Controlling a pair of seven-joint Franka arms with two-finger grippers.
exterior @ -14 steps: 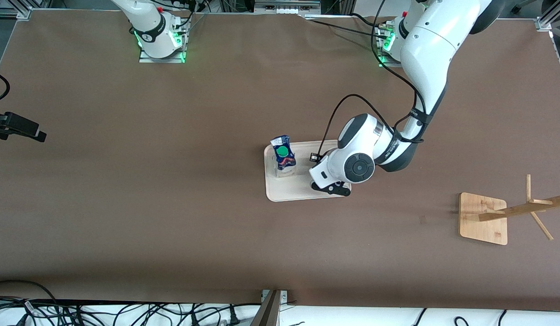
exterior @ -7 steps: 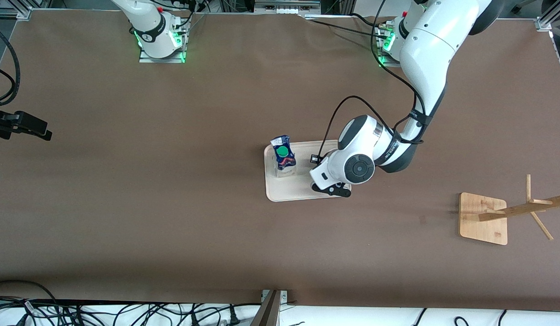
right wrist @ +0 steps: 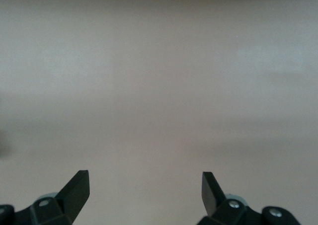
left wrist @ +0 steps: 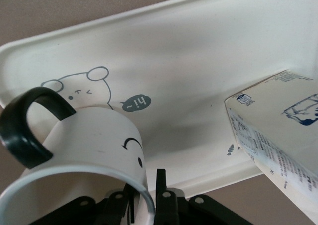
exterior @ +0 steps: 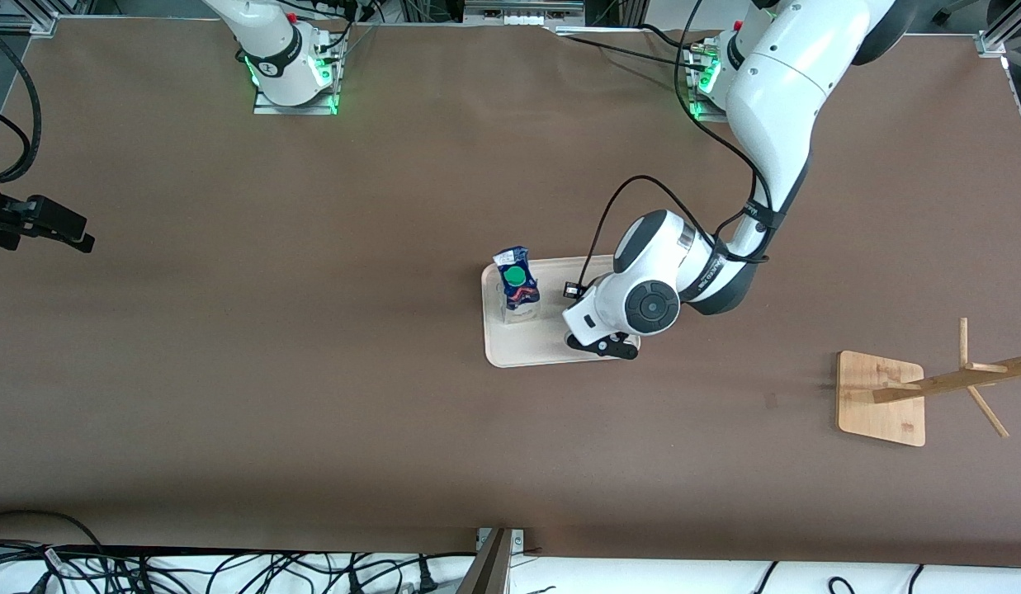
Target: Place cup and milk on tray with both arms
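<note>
Two items to locate, both found on the tray [exterior: 527, 353], at mid-desk [exterior: 312, 371] toward the left arm's end.

Milk [exterior: 517, 280]: stands upright at the tray end toward the right arm, green cap up. Shows its printed cream side in the left wrist view [left wrist: 283, 130].

Cup [left wrist: 94, 140]: stands upright on the tray [left wrist: 198, 61], beside the milk and toward the left arm's end. Hidden under the left wrist in the front view. Shows the smiley face and the black loop handle in the left wrist view, next to the printed animal drawing [left wrist: 79, 88].

Left gripper [exterior: 607, 346]: set low at the tray's corner nearer the front camera. Fingers [left wrist: 161, 185] opening around the cup's wall at the rim — one inside, one outside.

Right gripper [right wrist: 145, 183]: waits over bare desk at the right arm's end, well apart from the tray. Fingers [right wrist: 77, 185] spread wide — grasping nothing.

Wooden rack [exterior: 881, 400]: stands toward the left arm's end, nearer the front camera than the tray, well apart from it.
</note>
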